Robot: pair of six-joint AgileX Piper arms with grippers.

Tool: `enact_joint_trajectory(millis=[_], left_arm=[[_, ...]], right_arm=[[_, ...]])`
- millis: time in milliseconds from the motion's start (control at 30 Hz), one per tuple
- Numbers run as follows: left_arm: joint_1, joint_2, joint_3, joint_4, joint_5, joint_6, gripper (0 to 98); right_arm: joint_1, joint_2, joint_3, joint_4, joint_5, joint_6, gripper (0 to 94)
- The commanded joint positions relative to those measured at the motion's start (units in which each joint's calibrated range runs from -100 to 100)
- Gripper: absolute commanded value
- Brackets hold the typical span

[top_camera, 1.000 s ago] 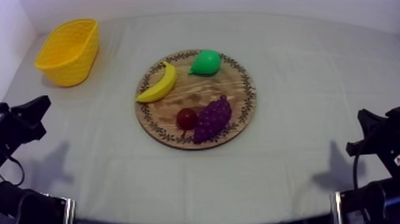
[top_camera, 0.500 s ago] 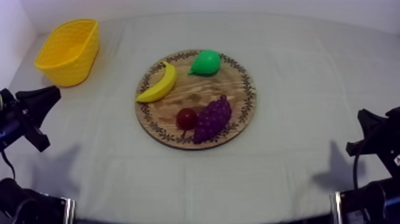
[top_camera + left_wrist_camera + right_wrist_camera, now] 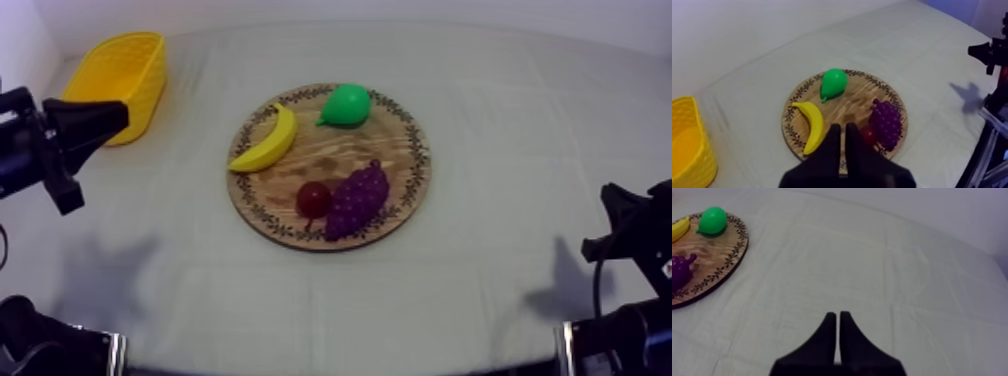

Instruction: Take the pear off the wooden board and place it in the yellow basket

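Presently on the surface (image 3: 500, 120), under grey-white cloth:

1. Wooden board (image 3: 322, 158): round, with a patterned rim, at the middle of the surface.
2. Pear (image 3: 347, 104): green, lying on the board at its far edge, well apart from the yellow basket.
3. Banana (image 3: 268, 140): on the board at its left edge, near the pear but not touching it.
4. Bunch of grapes (image 3: 357, 198): purple, at the board's near edge.
5. Small red fruit (image 3: 313, 199): touching the grapes on their left.
6. Yellow basket (image 3: 148, 80): at the far left corner of the surface; nothing can be seen inside it.
7. Left tool (image 3: 118, 115): raised by the left edge, just beside the basket, tip pointing toward the board. The fingers are pressed together in a narrow wedge, holding nothing.
8. Right tool (image 3: 837, 317): low at the right edge, well apart from the board. The fingers are likewise together, holding nothing.
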Motion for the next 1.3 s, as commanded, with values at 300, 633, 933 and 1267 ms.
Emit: enact_joint_trajectory(millis=[300,633,933,1267], left_arm=[[0.73,25.14,-19.16,-1.66,4.22,9.39,2.1],[2.43,44.89,-38.43,-5.86,7.90,15.36,2.1],[2.35,64.38,-62.27,-7.40,20.58,17.79,2.0],[0.92,82.36,-81.79,-9.03,29.67,20.16,2.0]], right_arm=[[-0.01,-0.02,0.00,-0.01,0.01,-0.04,0.4],[-0.01,-0.02,0.00,-0.01,0.01,-0.04,0.4],[-0.08,-0.02,0.00,-0.01,0.01,-0.04,0.4],[-0.09,-0.02,0.00,-0.01,0.01,-0.04,0.4]])
